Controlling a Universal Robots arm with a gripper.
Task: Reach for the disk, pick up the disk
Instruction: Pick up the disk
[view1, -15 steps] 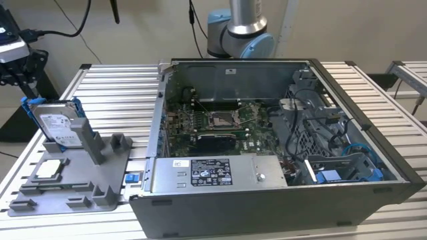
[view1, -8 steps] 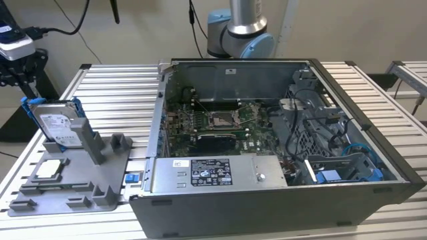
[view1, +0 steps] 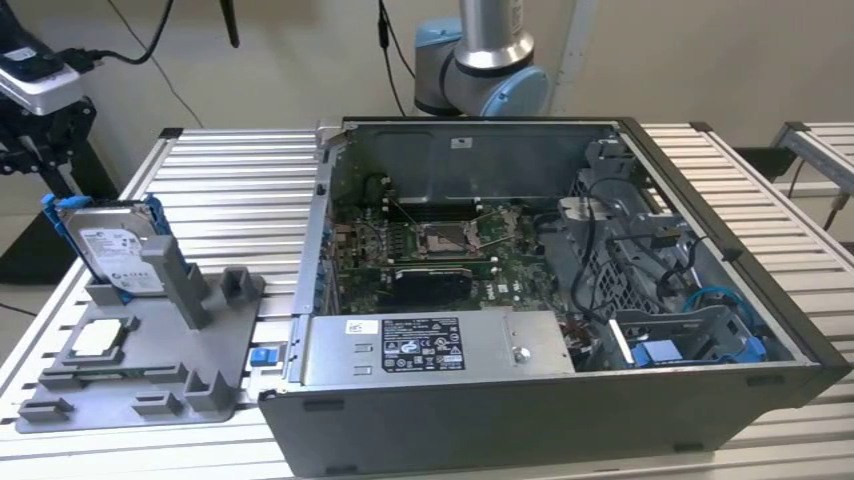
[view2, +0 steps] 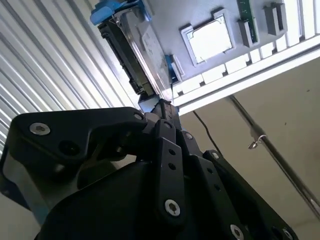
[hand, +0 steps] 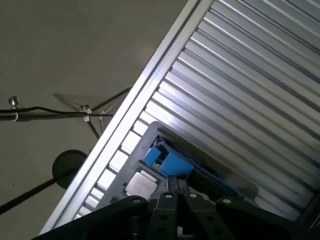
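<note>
**Out of sight**

In the exterior view a grey post (view1: 180, 285) hid the lower corner of the disk (view1: 111, 248), and the top edge cut off the arm (view1: 483, 60). In the first wrist view the gripper (hand: 175, 183) covered most of the disk.

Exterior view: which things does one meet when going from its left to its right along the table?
disk → small blue tab → power-supply box → blue bracket inside the computer case
</note>
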